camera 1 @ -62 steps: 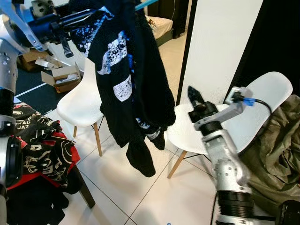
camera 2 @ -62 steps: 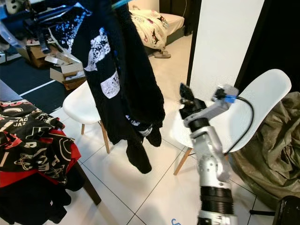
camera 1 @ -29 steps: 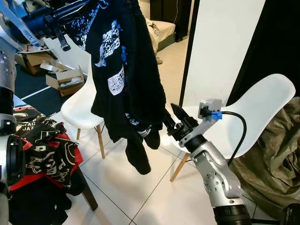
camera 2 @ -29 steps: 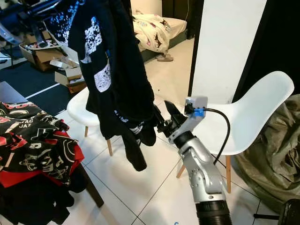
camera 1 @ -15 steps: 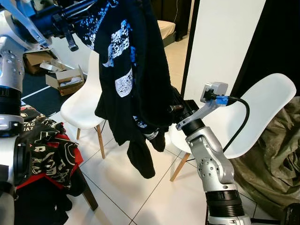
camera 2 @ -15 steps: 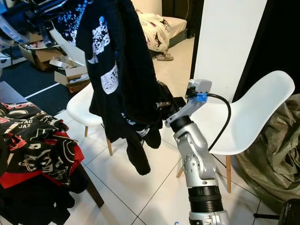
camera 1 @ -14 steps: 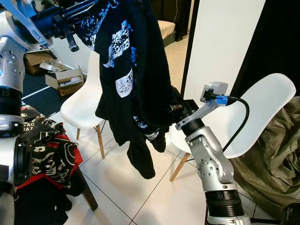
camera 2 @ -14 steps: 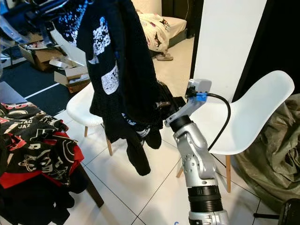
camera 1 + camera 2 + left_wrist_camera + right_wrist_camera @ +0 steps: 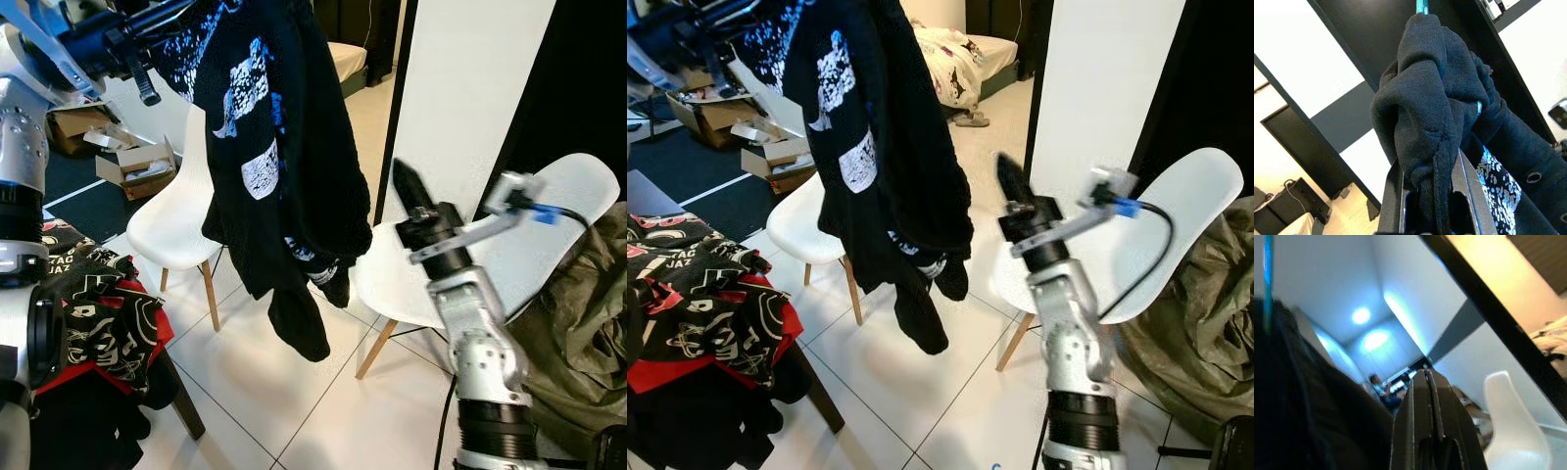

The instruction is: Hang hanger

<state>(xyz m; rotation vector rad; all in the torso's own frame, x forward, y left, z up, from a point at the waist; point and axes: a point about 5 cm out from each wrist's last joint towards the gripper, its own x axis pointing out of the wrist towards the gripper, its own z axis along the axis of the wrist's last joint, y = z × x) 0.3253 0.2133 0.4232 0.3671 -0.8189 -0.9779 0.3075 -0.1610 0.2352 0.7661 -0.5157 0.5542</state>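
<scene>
Right gripper [image 9: 404,182] has pulled back off the black hoodie [image 9: 279,166], fingers pressed together, now right of centre; left gripper [image 9: 1427,196] pinches the garment's bunched top at upper left, turquoise hanger [image 9: 1421,6] pointing roughly level beyond

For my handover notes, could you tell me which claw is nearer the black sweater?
Left. The left claw grips the black sweater at its top; the right claw, shut, sits beside it, apart.

Hanging garment [image 9: 284,157] centre; chair [image 9: 171,220] behind it at left, second chair [image 9: 549,235] right; clothes pile [image 9: 93,323] near left; boxes [image 9: 132,162] far left.
</scene>
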